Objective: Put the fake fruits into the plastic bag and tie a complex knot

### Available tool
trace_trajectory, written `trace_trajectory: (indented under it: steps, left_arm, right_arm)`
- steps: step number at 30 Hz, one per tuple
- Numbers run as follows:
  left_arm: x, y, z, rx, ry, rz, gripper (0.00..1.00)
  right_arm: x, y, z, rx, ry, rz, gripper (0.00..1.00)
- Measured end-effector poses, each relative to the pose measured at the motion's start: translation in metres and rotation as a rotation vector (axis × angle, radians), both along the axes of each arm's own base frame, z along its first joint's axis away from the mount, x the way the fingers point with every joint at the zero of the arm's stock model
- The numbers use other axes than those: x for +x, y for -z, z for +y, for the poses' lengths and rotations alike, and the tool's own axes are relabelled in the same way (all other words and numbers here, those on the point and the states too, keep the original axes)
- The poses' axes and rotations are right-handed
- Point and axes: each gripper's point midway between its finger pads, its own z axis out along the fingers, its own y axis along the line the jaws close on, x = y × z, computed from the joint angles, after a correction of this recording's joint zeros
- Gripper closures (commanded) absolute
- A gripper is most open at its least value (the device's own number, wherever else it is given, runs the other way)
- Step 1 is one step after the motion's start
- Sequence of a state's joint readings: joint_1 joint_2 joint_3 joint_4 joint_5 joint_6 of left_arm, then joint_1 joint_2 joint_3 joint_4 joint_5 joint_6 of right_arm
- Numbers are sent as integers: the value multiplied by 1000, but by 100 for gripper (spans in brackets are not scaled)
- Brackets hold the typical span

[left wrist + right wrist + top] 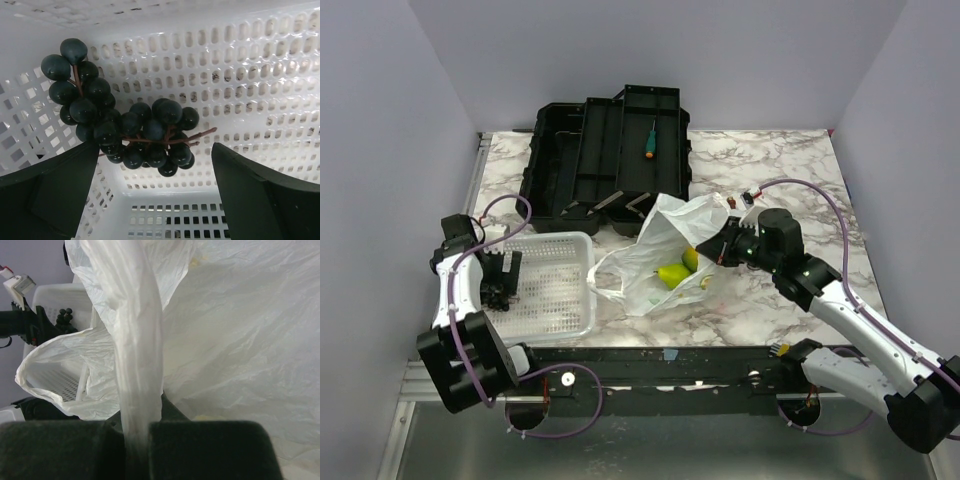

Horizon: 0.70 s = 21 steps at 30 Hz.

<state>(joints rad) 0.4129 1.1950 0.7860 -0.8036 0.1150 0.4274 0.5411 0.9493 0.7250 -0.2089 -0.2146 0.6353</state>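
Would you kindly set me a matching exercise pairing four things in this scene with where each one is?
Things:
1. grapes
2. screwdriver
3. yellow-green fruits
4. bag handle

Places:
A. in the black toolbox
B. pinched in the right gripper
C. in the white basket
D. inside the plastic bag

Pairs: 1-C, 2-A, 3-D, 4-B
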Motion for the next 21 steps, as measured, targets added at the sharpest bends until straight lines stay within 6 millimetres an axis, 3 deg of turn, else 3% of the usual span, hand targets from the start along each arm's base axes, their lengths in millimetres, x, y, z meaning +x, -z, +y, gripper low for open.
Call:
trace_trajectory:
  steps: [8, 14, 19, 21]
  left_arm:
    - [3, 21, 10, -19, -67, 59, 3]
    - [6, 23, 6, -45, -59, 58, 32]
    - [7, 21, -9, -104, 2, 14, 55]
    - [3, 21, -12, -103, 22, 4, 50]
  right_arm:
    - [0, 1, 0, -5, -2, -2, 99]
    - [0, 1, 0, -8, -3, -2, 100]
    - [0, 2, 0, -8, -4, -1, 99]
    - [0, 2, 0, -8, -4, -1, 99]
